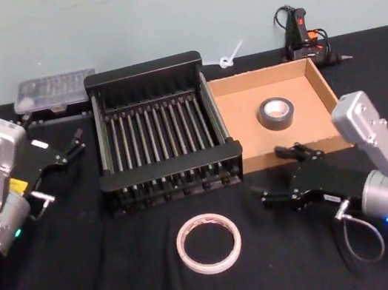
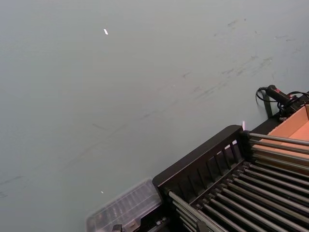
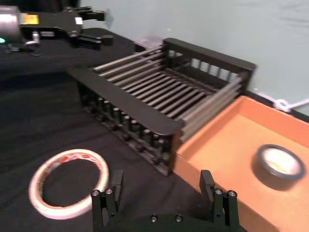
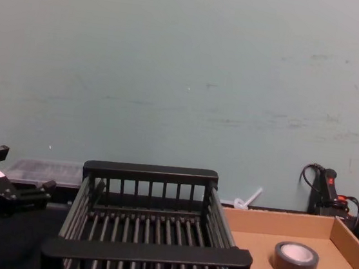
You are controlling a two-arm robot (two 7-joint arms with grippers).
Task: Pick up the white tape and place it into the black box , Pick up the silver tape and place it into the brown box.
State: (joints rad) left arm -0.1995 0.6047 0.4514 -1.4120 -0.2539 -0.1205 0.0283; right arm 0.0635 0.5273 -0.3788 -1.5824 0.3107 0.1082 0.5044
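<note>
white tape (image 1: 209,243) — just left of right pincer (image 1: 280,174) | pincer released — empty

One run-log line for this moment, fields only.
silver tape: in brown box | white tape: on table | black box: empty | right hand: open, empty | left hand: open, idle

The head camera looks steeply down from above the dark table, taking in the black slatted plastic crate (image 1: 164,131) and the shallow brown cardboard tray (image 1: 276,112) side by side, while the chest camera sits low and looks level across the same crate (image 4: 144,242) and tray (image 4: 296,245) toward the pale green wall (image 4: 186,77). The left wrist camera tilts up at that wall (image 2: 120,87) past the crate's far corner (image 2: 217,164). The right wrist camera hovers close over the table's front, facing the crate (image 3: 159,92) and tray (image 3: 231,159) obliquely.
</note>
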